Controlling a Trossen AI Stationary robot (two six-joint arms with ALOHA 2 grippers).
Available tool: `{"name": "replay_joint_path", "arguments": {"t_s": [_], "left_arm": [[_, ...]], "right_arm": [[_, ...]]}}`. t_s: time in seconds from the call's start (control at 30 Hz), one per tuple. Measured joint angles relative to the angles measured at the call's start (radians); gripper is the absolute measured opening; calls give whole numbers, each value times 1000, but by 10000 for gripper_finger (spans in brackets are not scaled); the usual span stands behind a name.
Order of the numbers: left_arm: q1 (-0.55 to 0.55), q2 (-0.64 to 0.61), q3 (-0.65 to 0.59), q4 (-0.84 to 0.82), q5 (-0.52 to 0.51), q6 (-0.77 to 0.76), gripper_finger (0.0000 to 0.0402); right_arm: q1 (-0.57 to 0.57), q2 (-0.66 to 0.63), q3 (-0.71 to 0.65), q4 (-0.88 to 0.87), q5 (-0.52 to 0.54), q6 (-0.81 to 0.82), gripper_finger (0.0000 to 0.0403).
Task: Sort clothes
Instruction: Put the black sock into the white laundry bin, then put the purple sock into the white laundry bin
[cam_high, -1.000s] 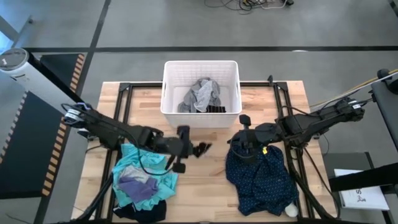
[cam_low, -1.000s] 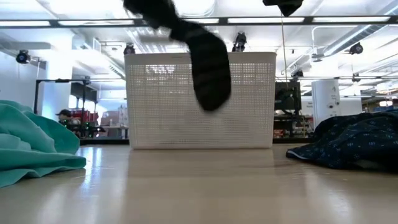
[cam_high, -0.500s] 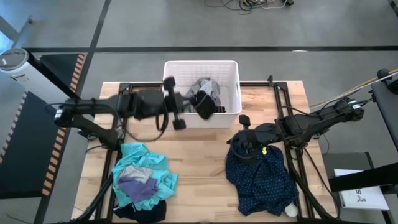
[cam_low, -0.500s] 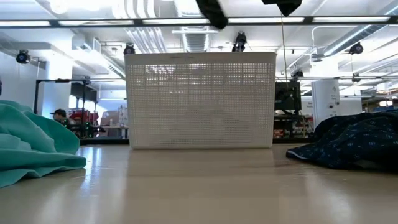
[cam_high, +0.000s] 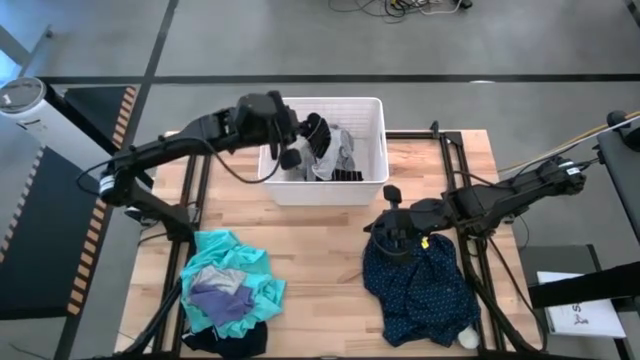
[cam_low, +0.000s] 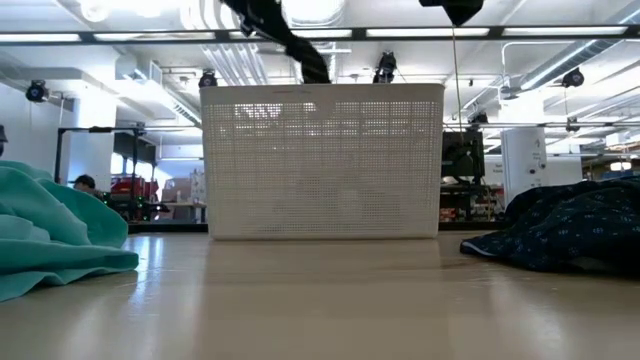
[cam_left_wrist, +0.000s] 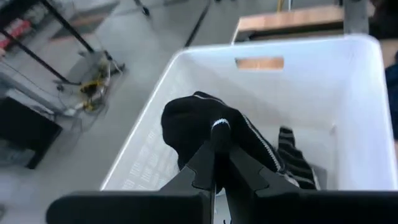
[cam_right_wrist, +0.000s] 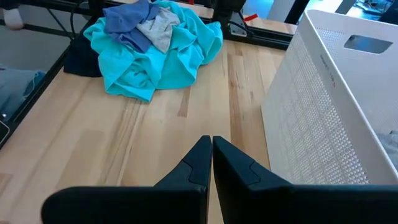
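My left gripper (cam_high: 297, 143) is over the white basket (cam_high: 323, 103), shut on a black striped sock (cam_left_wrist: 198, 121). In the low view the sock (cam_low: 298, 48) hangs just above the basket's rim. My right gripper (cam_high: 390, 236) is shut and empty, high above the far-left edge of the navy white-dotted garment (cam_high: 425, 285), which lies on the table. A teal shirt (cam_high: 228, 258) lies at the near left, with a grey piece (cam_high: 226, 279) and a purple piece (cam_high: 222, 301) on top. Dark shorts (cam_high: 238, 340) lie under its near edge. My left gripper pinches a bunched part of the sock (cam_left_wrist: 219, 129) between its two fingertips. The fingers come from the table's left, slanting down over the basket's left wall. The sock is lifted clear and droops beyond the fingers over the basket's inside.
Grey pieces (cam_high: 333, 150) and another black striped sock (cam_high: 348, 176) lie in the basket. Bare wood (cam_high: 320, 260) lies between the two cloth piles. Black frame rails (cam_high: 200, 180) run along the table's left and right sides.
My left gripper has gone up and toward the table's far edge with the sock, from the bare wood near the teal pile to above the basket. The sock, which hung in front of the basket, is now over its inside. My right arm has kept still.
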Motion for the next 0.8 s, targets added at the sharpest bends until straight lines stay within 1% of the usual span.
{"name": "replay_joint_path", "arguments": {"t_s": [0.07, 0.2, 0.3, 0.4, 0.5, 0.63, 0.73, 0.8], "left_arm": [[10, 23, 0, -18, 41, -1, 10], [8, 66, -1, -17, 69, -1, 31], [8, 85, 2, -16, 69, -26, 61], [0, 89, 2, -16, 67, -50, 99], [-13, 75, 2, -16, 67, -52, 139], [-38, 22, 8, -29, 66, -46, 187], [-82, -32, 11, -61, 63, -35, 214], [-122, -67, 11, -106, 64, -35, 224]], "right_arm": [[0, 0, -11, 6, 0, -1, 0], [0, 0, -42, 41, 0, -1, 0], [0, 0, -60, 61, 0, 2, 0], [0, 0, -89, 135, 0, -11, 0], [0, 0, -123, 215, 0, -33, 0], [0, 0, -165, 300, 0, -38, 0], [0, 0, -199, 352, -1, -39, 0], [0, 0, -210, 366, -1, -37, 0]]}}
